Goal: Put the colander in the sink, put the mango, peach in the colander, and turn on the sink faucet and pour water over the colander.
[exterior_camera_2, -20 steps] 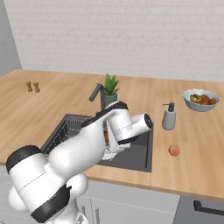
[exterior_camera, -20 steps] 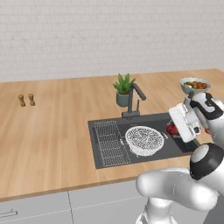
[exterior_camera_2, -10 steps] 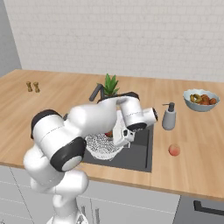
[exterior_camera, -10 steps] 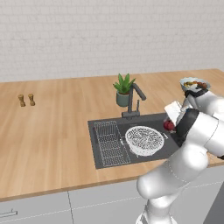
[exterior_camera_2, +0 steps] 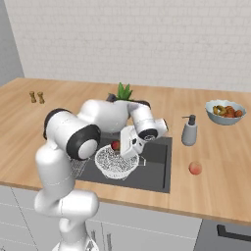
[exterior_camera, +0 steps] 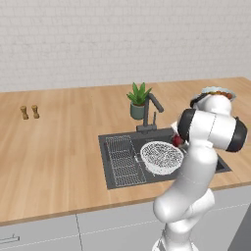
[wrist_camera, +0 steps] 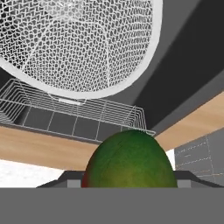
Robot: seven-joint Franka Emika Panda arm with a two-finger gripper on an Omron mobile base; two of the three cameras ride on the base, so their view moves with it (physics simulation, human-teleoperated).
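The gripper (exterior_camera_2: pixel 128 147), jaws pinching the mango (wrist_camera: pixel 129 160), has swung within the last second from beside the sink's right edge to hang over the sink (exterior_camera_2: pixel 157 169), just beside the rim of the colander (exterior_camera_2: pixel 115 163) that sits in the basin; the fruit shows as a red spot at the mesh's edge (exterior_camera_2: pixel 115 145). The drop into the colander looks close, while the peach (exterior_camera_2: pixel 195 168) waits on the counter (exterior_camera_2: pixel 215 162). In the hand view the mango's long axis runs away from the camera, its green end towards the colander (wrist_camera: pixel 83 43)
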